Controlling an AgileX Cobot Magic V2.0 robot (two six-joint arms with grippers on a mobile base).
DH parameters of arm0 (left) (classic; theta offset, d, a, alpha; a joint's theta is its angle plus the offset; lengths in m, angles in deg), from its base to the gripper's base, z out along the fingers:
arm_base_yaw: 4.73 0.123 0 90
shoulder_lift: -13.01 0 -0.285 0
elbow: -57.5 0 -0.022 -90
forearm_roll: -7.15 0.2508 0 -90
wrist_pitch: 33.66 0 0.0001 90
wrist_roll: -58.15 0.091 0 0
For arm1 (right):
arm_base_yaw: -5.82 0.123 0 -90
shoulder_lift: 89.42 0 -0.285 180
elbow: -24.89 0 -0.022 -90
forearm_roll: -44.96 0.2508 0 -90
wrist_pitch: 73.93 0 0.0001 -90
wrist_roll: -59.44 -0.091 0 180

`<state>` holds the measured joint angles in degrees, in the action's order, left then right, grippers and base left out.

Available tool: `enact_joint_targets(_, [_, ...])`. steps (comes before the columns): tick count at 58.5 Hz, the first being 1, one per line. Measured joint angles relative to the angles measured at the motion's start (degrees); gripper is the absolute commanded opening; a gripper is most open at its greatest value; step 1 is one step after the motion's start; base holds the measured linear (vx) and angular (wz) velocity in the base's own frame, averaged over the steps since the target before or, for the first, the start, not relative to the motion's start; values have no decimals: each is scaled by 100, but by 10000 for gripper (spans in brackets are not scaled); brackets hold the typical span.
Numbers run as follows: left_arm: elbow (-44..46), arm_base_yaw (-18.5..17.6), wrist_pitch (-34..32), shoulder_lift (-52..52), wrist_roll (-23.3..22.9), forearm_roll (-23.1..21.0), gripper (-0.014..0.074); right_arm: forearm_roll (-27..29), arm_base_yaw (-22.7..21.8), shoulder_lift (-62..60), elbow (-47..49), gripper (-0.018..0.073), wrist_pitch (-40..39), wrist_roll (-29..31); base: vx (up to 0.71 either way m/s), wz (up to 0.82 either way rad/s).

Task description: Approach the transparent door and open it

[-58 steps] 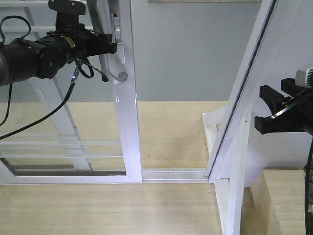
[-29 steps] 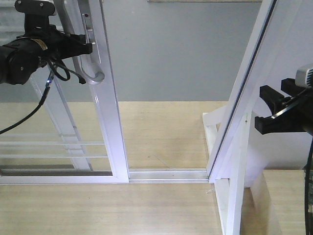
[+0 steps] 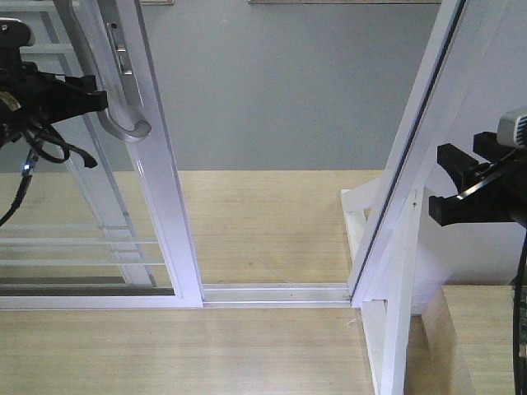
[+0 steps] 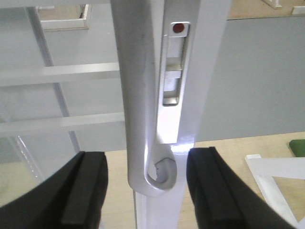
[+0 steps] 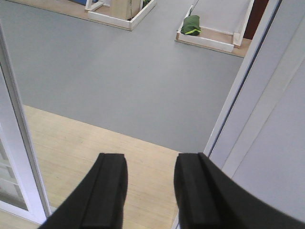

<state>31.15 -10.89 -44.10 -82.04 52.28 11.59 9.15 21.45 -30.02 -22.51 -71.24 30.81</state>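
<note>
The glass door (image 3: 160,214) handle (image 4: 143,119) is straddled, ungripped, by the open left tool (image 4: 147,191); the right tool (image 5: 150,191) is held open and empty.

Transparent door (image 3: 156,206): glossy white metal frame; handle (image 4: 140,105) smooth grey metal.

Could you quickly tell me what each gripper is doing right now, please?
Left gripper: open, fingers either side of the door handle, not clamped.
Right gripper: open, holding nothing.
</note>
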Motion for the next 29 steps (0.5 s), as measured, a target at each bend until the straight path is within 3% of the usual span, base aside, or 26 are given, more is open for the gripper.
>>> enact_joint_targets(17, [-1344, -5, 33, 2045, -43, 0, 481, 0, 0, 0, 0, 337, 77, 0, 0, 0])
enact_joint_targets(29, [-1937, -42, 862, 3672, -115, 0, 481, 0, 0, 0, 0, 337, 170, 0, 0, 0])
